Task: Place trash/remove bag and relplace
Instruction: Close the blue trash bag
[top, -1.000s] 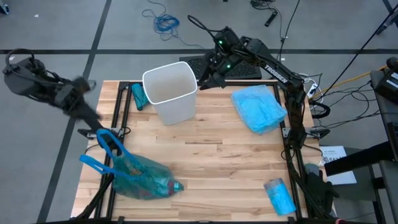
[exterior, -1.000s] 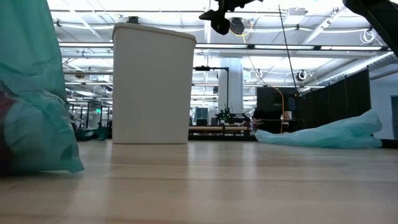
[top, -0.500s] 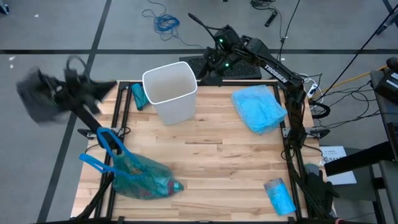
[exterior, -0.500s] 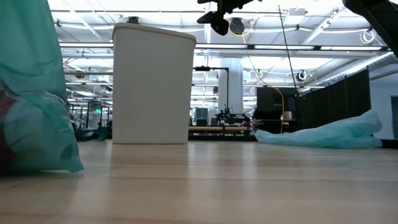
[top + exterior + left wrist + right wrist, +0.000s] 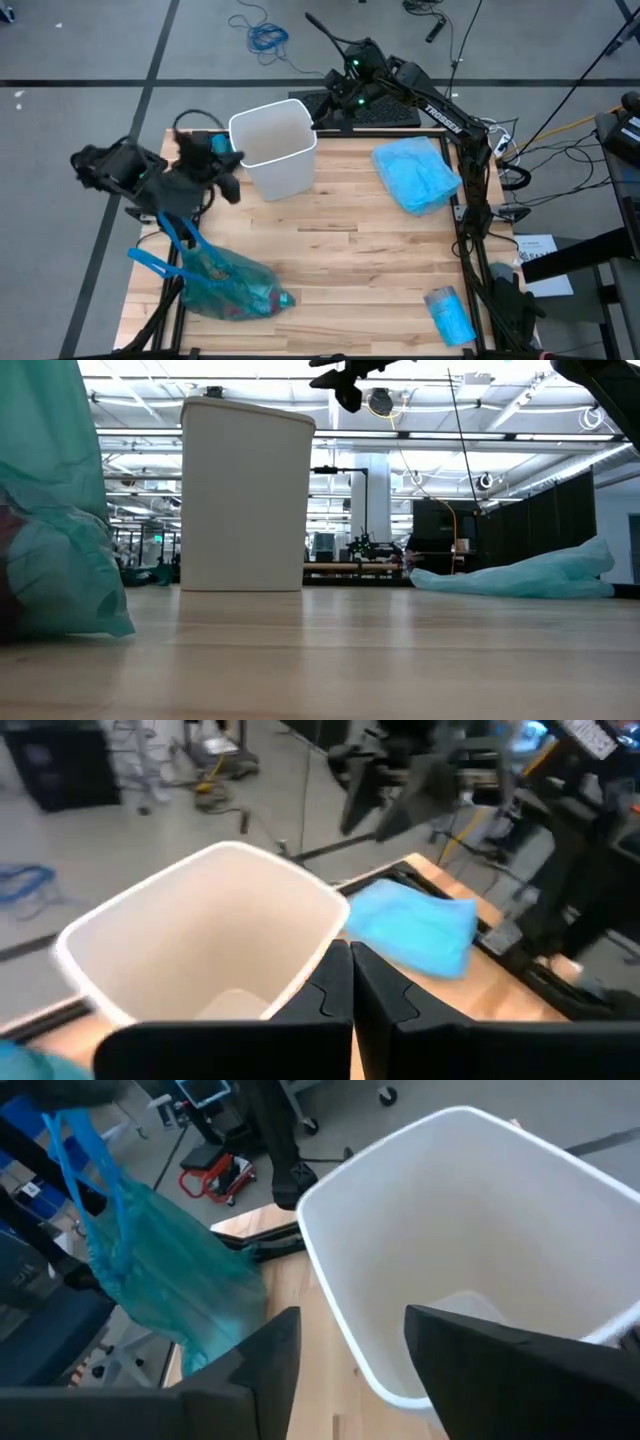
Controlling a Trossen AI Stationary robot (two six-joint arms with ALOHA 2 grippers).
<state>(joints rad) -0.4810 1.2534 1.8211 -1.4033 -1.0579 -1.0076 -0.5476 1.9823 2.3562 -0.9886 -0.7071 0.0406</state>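
The white bin (image 5: pixel 272 150) (image 5: pixel 245 495) stands upright and unlined on the far-left part of the table. My left gripper (image 5: pixel 228 180) (image 5: pixel 350 985) hovers shut just left of the bin, pointing at its wall. My right gripper (image 5: pixel 322 118) (image 5: pixel 350 1355) hangs open above the bin's far-right corner (image 5: pixel 345 1310), touching nothing. The filled teal bag (image 5: pixel 225 288) (image 5: pixel 50 510) lies on its side at the near left, its blue handles (image 5: pixel 165 240) loose toward the left edge. The trash shows only dimly through it.
A heap of pale blue bag material (image 5: pixel 415 175) (image 5: pixel 520 575) lies at the far right. A small blue pack (image 5: pixel 448 312) lies at the near right corner, and a teal bundle (image 5: pixel 220 155) lies by the far-left frame. Bare wood fills the table's middle (image 5: pixel 350 260).
My left arm has swung in from beyond the table's left edge toward the bin, rolling its wrist on the way, and now stands beside the bin's left wall. The bag and the bin have stayed where they were.
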